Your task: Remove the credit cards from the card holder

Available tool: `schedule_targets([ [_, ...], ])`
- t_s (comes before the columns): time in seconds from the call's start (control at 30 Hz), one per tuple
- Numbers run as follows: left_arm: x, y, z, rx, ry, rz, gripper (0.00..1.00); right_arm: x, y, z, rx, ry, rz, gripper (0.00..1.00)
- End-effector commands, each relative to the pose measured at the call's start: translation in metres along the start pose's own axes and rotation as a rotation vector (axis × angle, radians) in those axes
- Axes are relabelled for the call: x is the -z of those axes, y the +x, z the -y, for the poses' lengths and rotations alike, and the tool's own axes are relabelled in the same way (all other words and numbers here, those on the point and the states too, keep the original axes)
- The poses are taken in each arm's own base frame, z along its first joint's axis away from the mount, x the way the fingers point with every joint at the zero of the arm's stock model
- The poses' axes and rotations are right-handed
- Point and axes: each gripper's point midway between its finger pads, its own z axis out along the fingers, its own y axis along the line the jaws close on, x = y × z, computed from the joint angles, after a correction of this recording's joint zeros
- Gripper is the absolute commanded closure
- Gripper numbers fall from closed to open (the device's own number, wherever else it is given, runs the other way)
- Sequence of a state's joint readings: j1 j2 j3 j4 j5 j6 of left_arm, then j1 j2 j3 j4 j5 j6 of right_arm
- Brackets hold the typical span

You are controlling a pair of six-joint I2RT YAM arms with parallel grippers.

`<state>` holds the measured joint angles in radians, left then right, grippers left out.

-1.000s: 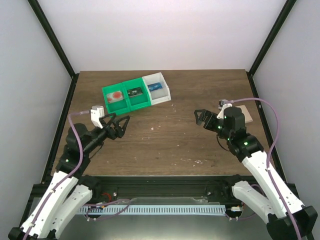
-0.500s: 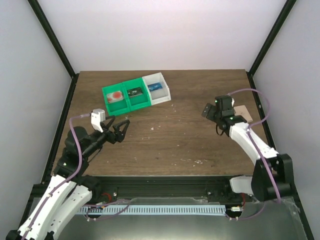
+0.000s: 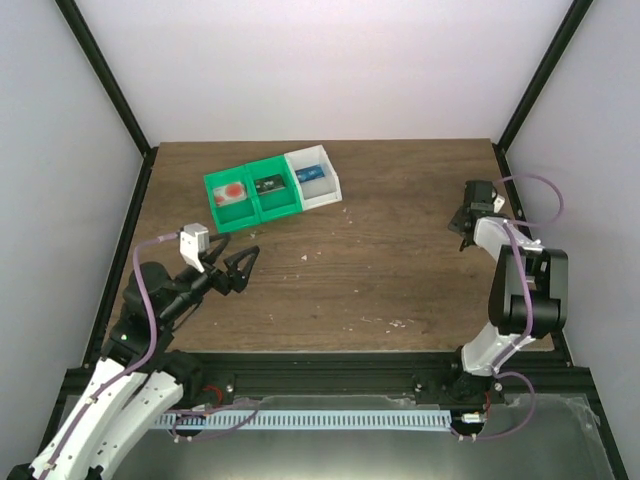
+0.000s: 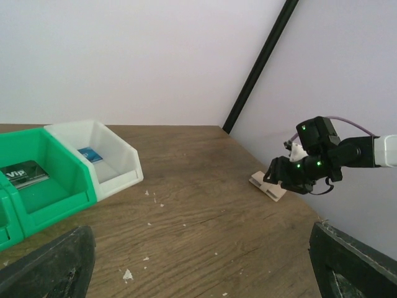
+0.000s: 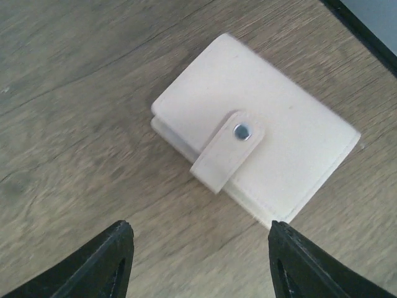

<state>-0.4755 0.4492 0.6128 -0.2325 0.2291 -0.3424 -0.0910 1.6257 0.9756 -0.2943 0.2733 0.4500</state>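
— What's on the wooden surface (image 3: 350, 285), toward its far left?
— Three bins touching in a slanted row: two green bins (image 3: 258, 205), then a white bin (image 3: 322, 196) at the right end.
— Anything inside?
— A red-and-white item (image 3: 233, 191) in the leftmost, a dark piece marked VIP (image 4: 25, 172) in the middle, a small blue item (image 4: 90, 154) in the white one. Pale specks (image 4: 127, 274) dot the wood.

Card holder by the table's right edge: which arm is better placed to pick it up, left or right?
Right. The right gripper hangs directly above the snapped-shut card holder, jaws apart. The left gripper is open too, but sits far across the table on the left side.
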Motion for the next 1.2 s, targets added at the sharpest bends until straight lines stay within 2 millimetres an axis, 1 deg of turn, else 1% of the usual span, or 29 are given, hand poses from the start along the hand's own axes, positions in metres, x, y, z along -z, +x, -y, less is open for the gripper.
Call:
schedule_targets([
  [0.0,0.001,0.0,-0.003,-0.018,-0.018,0.008,0.04,-0.012,-0.041,0.013,-0.039,0.007,0.057,0.4],
  [0.1,0.0,0.001,-0.002,-0.018,-0.013,0.004,0.04,-0.025,-0.046,0.017,-0.061,-0.002,0.052,0.4],
  [0.23,0.002,-0.001,-0.006,-0.013,-0.04,0.011,0.04,-0.046,-0.046,0.017,-0.069,-0.004,-0.004,0.41],
  [0.3,0.0,0.002,-0.008,-0.007,-0.055,-0.006,0.04,-0.055,-0.042,0.018,-0.073,0.004,-0.015,0.42],
  [0.43,-0.003,0.007,-0.006,-0.005,-0.042,-0.023,0.04,-0.068,-0.026,0.02,-0.093,0.012,-0.067,0.42],
  [0.63,0.003,0.001,-0.007,-0.013,-0.057,0.01,0.04,-0.084,-0.008,0.019,-0.056,0.0,-0.108,0.43],
  [0.7,0.004,-0.001,-0.009,-0.014,-0.069,0.021,0.04,-0.088,-0.005,0.014,-0.046,-0.023,-0.127,0.46],
  [0.8,0.004,-0.001,-0.01,-0.013,-0.072,0.019,0.04,-0.086,-0.002,0.007,-0.051,-0.068,-0.146,0.53],
  [0.87,0.002,0.001,-0.011,-0.011,-0.074,0.014,0.03,-0.084,0.001,0.008,-0.06,-0.064,-0.157,0.55],
  [0.93,0.001,0.002,-0.012,-0.012,-0.079,0.009,0.03,-0.081,0.001,0.005,-0.054,-0.078,-0.163,0.56],
  [1.07,0.002,0.002,-0.012,-0.011,-0.082,0.012,0.03,-0.072,0.006,-0.013,0.016,-0.119,-0.179,0.57],
  [1.17,0.001,0.002,-0.014,-0.013,-0.09,0.011,0.03,-0.064,0.016,-0.03,0.055,-0.161,-0.202,0.57],
])
